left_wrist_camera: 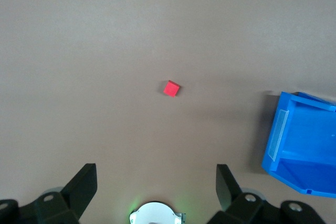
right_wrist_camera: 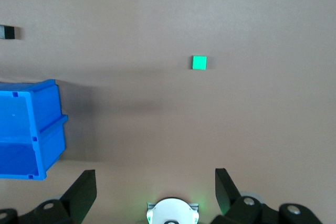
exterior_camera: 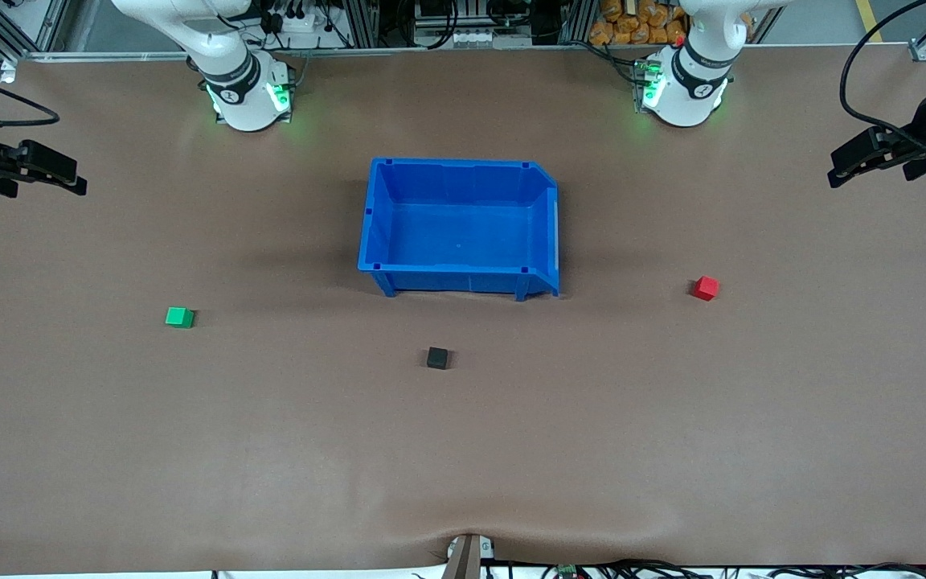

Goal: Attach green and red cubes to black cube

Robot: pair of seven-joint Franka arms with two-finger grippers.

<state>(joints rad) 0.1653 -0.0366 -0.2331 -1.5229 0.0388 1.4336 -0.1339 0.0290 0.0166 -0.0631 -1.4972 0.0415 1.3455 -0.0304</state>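
black cube (exterior_camera: 437, 358), green cube (exterior_camera: 179, 318), red cube (exterior_camera: 705, 288)

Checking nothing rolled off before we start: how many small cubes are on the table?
3. The small matte green cube lies toward the right arm's end, the small matte red cube toward the left arm's end, and the small matte black cube between them, nearest the front camera. None looks hidden.

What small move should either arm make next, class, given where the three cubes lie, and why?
Probably the left gripper, open and high over the table's left-arm end, should descend onto the red cube, which lies loose and nearest to it. The right gripper, also open, could do likewise for the green cube. The black cube sits untouched between them, nearer the front camera than the blue bin.
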